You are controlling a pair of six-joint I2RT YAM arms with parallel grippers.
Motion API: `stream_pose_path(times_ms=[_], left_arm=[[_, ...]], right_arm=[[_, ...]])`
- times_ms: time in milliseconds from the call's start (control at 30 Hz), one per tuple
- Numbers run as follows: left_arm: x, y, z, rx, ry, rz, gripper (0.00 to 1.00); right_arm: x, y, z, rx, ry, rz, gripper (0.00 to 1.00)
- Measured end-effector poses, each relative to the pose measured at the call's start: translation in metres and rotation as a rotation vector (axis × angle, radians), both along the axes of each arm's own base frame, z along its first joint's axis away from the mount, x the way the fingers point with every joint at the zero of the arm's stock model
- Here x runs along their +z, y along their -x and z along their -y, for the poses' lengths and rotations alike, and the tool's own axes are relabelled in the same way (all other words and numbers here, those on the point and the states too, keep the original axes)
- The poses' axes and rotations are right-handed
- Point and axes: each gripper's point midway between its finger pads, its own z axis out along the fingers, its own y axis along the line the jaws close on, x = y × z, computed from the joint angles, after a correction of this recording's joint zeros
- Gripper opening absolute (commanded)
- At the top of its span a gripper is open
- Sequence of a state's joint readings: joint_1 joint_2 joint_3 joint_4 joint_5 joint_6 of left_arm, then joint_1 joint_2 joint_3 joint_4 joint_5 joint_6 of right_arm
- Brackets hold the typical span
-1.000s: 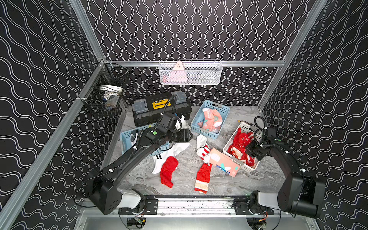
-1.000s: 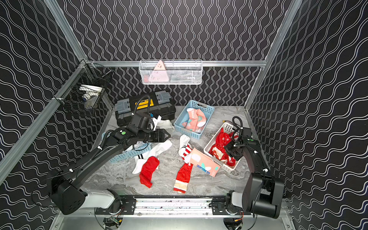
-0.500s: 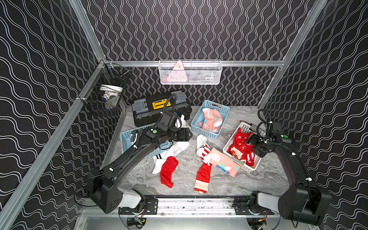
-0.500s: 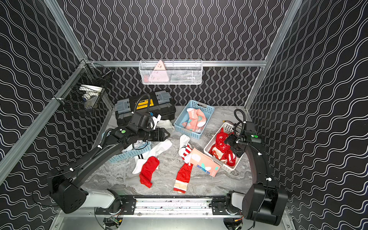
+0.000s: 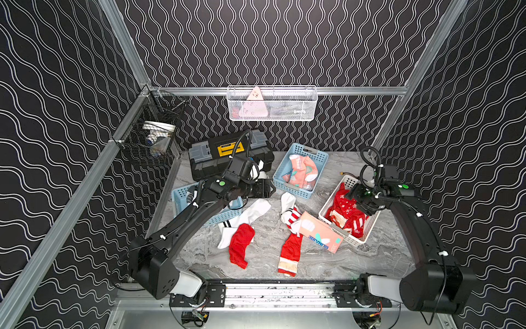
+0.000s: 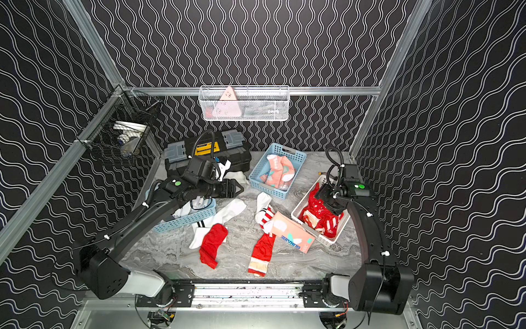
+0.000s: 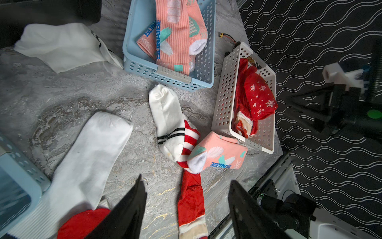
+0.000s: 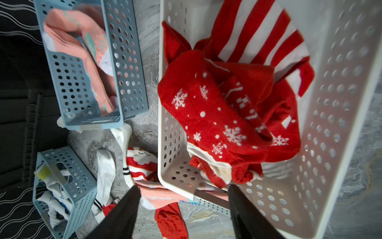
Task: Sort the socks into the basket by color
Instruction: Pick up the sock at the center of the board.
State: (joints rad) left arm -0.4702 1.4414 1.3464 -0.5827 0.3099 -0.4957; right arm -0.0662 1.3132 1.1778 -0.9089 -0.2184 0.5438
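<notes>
The left claw (image 7: 186, 179) is open wide and holds nothing. It hangs over the grey table (image 5: 264, 267), between the two blue baskets.

The right claw (image 8: 183, 186) is open too, and it is empty. It hangs just above the white basket (image 8: 171, 144).

The red socks (image 5: 347, 212) sit in a heap in the white basket. A red sock with white snowflakes (image 8: 206, 115) lies on top, and a red and white striped one (image 8: 254, 31) is under it.

The pink socks (image 7: 173, 37) lie in the far blue basket (image 7: 165, 75) (they have white and teal patches and blue letters). The near blue basket (image 8: 82, 186) has white socks (image 8: 53, 192) in it.

Some socks are loose on the table:
- A long white sock (image 7: 93, 149) lies just beside the near blue basket.
- A plain red sock (image 5: 240, 246) lies across the cuff end of it.
- A short white sock with two black stripes (image 7: 167, 118) lies in the middle.
- A long red sock with a striped top (image 5: 291, 245) touches the short white one.
- One pink sock (image 7: 219, 155) lies on that striped top, and it touches the near end of the white basket.
- One more white sock (image 7: 62, 45) lies crumpled beside the black toolbox (image 5: 227, 162).
</notes>
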Motion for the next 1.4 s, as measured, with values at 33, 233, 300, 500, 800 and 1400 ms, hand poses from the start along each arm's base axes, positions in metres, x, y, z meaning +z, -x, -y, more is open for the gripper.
stream_pose_path(times_ms=[33, 233, 300, 500, 800, 1400], left_arm=[[0.000, 0.000, 0.000, 0.001, 0.000, 0.000, 0.67], [0.000, -0.003, -0.005, 0.010, -0.006, -0.005, 0.67], [-0.001, -0.003, -0.007, 0.012, -0.010, -0.006, 0.67], [-0.008, -0.004, -0.012, 0.015, -0.034, -0.016, 0.67], [-0.030, -0.001, -0.021, 0.039, -0.081, -0.060, 0.67], [-0.060, 0.014, -0.036, 0.062, -0.122, -0.119, 0.68]], right_arm=[[-0.006, -0.001, 0.000, 0.004, 0.000, -0.011, 0.62], [-0.058, 0.005, 0.003, -0.003, 0.001, -0.133, 0.62], [-0.073, 0.010, 0.007, -0.012, 0.002, -0.171, 0.63], [-0.113, 0.025, 0.020, -0.053, 0.016, -0.270, 0.64], [-0.115, 0.020, 0.024, -0.065, 0.008, -0.256, 0.68], [-0.027, -0.008, 0.028, -0.050, 0.041, -0.076, 0.71]])
